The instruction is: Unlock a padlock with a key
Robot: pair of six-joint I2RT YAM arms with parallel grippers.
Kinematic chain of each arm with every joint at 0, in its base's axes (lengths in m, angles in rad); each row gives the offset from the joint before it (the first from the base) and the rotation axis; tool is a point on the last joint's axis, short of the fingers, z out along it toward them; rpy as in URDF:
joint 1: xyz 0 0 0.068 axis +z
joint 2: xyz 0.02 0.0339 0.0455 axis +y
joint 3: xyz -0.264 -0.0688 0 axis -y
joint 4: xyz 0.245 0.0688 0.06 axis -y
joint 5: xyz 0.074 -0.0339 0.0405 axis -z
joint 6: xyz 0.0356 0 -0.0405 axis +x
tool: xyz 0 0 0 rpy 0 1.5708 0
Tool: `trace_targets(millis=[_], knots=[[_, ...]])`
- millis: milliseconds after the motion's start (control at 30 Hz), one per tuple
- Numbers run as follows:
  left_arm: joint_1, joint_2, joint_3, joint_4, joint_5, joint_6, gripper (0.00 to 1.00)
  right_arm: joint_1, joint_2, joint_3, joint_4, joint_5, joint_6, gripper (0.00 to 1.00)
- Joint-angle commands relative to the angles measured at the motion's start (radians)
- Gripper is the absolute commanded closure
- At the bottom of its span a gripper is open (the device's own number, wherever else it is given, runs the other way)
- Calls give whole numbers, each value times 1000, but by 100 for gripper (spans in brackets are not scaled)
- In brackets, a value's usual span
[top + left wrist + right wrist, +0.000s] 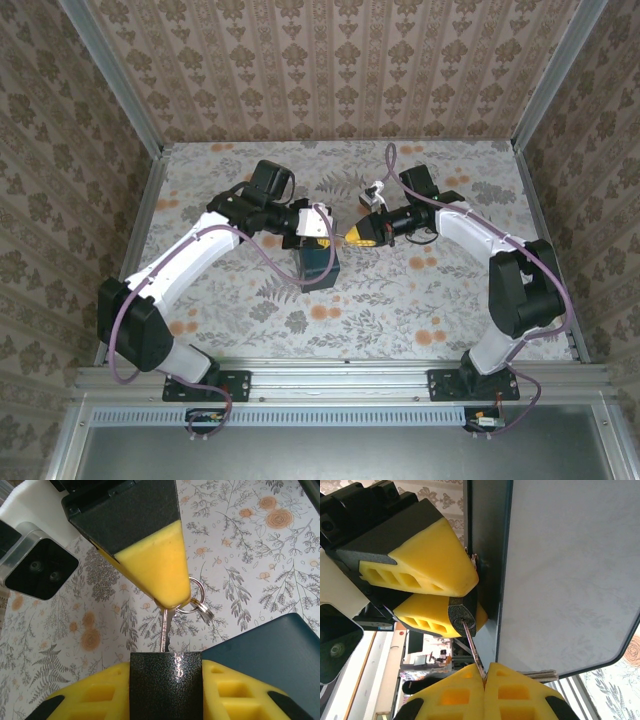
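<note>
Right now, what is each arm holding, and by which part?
Left jaws clamp the padlock by its body; right jaws pinch the key at its ring end.

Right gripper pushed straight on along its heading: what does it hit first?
Most likely the padlock, clamped in the left gripper's fingers. The key held by the right gripper reaches it; the gap looks short.

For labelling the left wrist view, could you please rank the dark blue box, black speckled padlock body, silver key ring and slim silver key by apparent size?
1. Dark blue box, though cropped.
2. Black speckled padlock body, enlarged by nearness.
3. Silver key ring and slim silver key: too alike to rank.
</note>
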State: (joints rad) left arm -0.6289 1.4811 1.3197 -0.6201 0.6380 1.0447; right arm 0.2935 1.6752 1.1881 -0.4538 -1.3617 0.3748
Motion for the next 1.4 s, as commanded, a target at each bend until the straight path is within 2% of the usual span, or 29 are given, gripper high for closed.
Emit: trace_targets(millis=[0, 367, 433, 633, 800, 1100, 1200, 1367], knots=[[-12, -40, 0, 38, 35, 22, 84, 11, 18, 40, -5, -3, 34, 100], [-38, -34, 7, 34, 11, 70, 84, 39, 21, 41, 65, -16, 135, 100], [-37, -31, 3, 39, -21, 71, 84, 42, 22, 39, 87, -19, 154, 100], [-35, -29, -3, 39, -7, 80, 84, 44, 25, 47, 159, -37, 212, 100], [-40, -18, -10, 47, -56, 104, 85, 59, 23, 58, 183, -39, 254, 100], [-29, 1, -3, 35, -55, 147, 85, 58, 9, 58, 154, -64, 189, 100], [-35, 25, 16, 8, -111, 180, 85, 61, 1, 50, 161, -71, 168, 100], [-44, 34, 19, 20, -109, 190, 85, 67, 11, 42, 162, -70, 165, 100]])
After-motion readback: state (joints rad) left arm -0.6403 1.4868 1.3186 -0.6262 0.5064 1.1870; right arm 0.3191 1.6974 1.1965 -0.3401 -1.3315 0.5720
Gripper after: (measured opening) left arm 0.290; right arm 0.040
